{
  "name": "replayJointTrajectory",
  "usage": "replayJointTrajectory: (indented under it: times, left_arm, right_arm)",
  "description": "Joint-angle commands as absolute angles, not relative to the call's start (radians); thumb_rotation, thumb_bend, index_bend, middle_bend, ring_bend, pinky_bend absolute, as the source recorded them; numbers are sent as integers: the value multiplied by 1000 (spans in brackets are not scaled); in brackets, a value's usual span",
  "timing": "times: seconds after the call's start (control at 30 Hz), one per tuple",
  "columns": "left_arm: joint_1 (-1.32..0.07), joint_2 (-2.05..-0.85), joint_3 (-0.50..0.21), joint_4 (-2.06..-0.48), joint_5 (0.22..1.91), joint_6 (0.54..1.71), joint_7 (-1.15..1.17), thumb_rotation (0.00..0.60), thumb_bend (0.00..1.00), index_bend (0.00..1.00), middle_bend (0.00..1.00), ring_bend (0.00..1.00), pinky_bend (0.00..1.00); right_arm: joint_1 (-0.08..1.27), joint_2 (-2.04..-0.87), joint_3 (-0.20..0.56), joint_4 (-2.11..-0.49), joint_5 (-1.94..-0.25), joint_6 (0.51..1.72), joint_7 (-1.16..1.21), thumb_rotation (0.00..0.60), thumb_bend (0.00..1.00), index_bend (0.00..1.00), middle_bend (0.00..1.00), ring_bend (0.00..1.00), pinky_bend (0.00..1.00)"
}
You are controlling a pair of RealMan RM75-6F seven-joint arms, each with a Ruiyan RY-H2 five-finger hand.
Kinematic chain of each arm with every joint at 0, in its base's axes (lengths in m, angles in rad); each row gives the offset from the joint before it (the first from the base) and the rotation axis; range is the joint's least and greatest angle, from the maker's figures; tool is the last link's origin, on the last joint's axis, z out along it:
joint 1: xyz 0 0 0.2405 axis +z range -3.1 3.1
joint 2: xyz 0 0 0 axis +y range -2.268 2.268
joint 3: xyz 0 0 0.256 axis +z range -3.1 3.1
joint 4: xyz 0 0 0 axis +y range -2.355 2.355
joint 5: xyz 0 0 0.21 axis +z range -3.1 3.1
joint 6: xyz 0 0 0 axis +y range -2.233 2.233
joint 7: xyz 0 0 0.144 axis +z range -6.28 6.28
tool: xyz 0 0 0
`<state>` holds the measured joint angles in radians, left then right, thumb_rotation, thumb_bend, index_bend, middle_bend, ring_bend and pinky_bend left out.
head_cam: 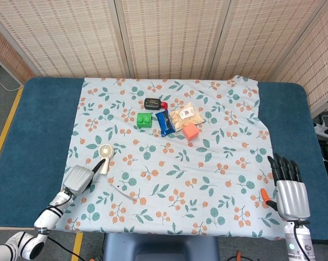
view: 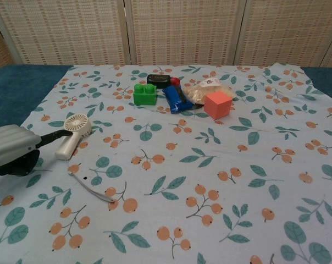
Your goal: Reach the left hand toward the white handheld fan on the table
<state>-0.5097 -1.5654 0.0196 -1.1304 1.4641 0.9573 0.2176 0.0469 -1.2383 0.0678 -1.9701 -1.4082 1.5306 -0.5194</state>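
Observation:
The white handheld fan (head_cam: 105, 155) (view: 72, 133) lies flat on the floral cloth at the left, round head toward the back, handle pointing at me. My left hand (head_cam: 80, 177) (view: 15, 147) hovers just in front and left of the fan's handle, one dark finger stretched out to the handle, holding nothing. Whether that fingertip touches the fan I cannot tell. My right hand (head_cam: 288, 187) rests at the near right corner, fingers straight and apart, empty; the chest view does not show it.
A thin grey strap (head_cam: 123, 190) (view: 92, 189) lies just right of the left hand. Behind the middle cluster a green brick (head_cam: 144, 119), black case (head_cam: 152, 103), blue bar (head_cam: 164, 123), snack bag (head_cam: 185, 116) and orange cube (head_cam: 191, 131).

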Motion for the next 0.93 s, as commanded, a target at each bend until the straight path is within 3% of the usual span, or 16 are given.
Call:
replayJointTrajectory:
  times: [0.03, 0.13, 0.3, 0.47, 0.53, 0.63, 0.7, 0.77, 0.93]
  left_arm:
    - [-508, -1551, 16, -1151, 1465, 976, 218, 591, 970, 34, 1000, 852, 1000]
    - [-494, -1542, 9, -1166, 1507, 1068, 191, 586, 941, 6, 990, 835, 1000]
    - [-471, -1470, 37, -1256, 1637, 1238, 99, 585, 677, 0, 832, 750, 944]
    - [-456, -1406, 57, -1338, 1691, 1306, 95, 600, 589, 0, 760, 720, 920]
    - [-379, -1313, 96, -1465, 1742, 1446, 113, 600, 557, 0, 690, 668, 872]
    - [-224, -1185, 197, -1621, 1706, 1548, 208, 600, 486, 0, 339, 311, 503]
    - [-167, -1169, 208, -1634, 1672, 1591, 208, 600, 458, 0, 91, 56, 270]
    - [-144, -1155, 196, -1646, 1631, 1599, 198, 600, 443, 0, 8, 0, 179]
    - [-121, -1154, 153, -1639, 1652, 1658, 151, 600, 439, 0, 0, 0, 151]
  right_arm:
    - [48, -1240, 67, -1972, -1410, 1530, -520, 600, 185, 0, 0, 0, 0]
    - [47, -1239, 63, -1979, -1421, 1535, -523, 600, 185, 0, 0, 0, 0]
    - [41, -1232, 53, -2002, -1457, 1546, -508, 600, 185, 0, 0, 0, 0]
    - [36, -1228, 48, -2015, -1481, 1559, -514, 600, 186, 0, 0, 0, 0]
    - [28, -1224, 39, -2039, -1525, 1582, -528, 600, 186, 0, 0, 0, 0]
    - [12, -1210, 23, -2069, -1552, 1598, -540, 600, 185, 0, 0, 0, 0]
    - [5, -1205, 23, -2078, -1550, 1605, -535, 600, 186, 0, 0, 0, 0]
    - [4, -1199, 28, -2079, -1553, 1608, -526, 600, 186, 0, 0, 0, 0]
    - [10, -1190, 37, -2060, -1520, 1582, -472, 600, 185, 0, 0, 0, 0]
